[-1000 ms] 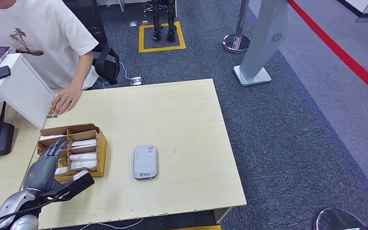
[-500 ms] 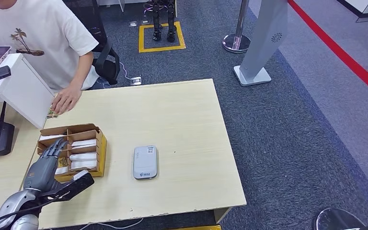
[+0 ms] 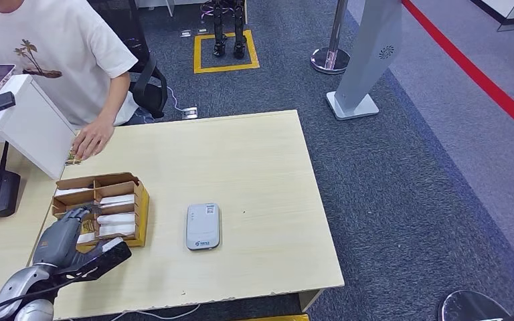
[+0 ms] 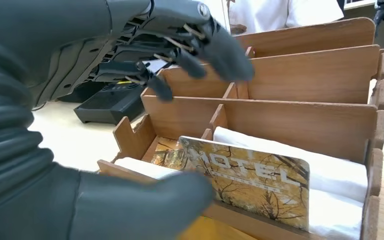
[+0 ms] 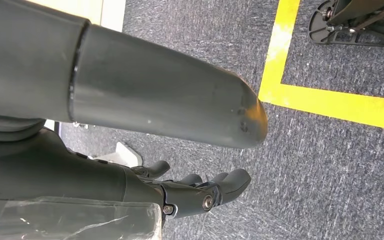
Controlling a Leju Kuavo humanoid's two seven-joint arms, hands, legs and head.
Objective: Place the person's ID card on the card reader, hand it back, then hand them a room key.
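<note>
Silver stanchion (image 3: 334, 37) on grey carpet (image 3: 408, 174)

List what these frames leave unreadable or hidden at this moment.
- Thumb contact with the hotel key card: left wrist view, left hand covers the card's near corner.
- Item under the person's hand: head view, too small.
- Card reader print: head view, too small.
- Right hand: right wrist view, fingers partly hidden by the arm.

left hand (image 3: 63, 237): grey ribbed cover | dark fingers (image 4: 220, 47) | silver arm (image 3: 20, 291)
</note>
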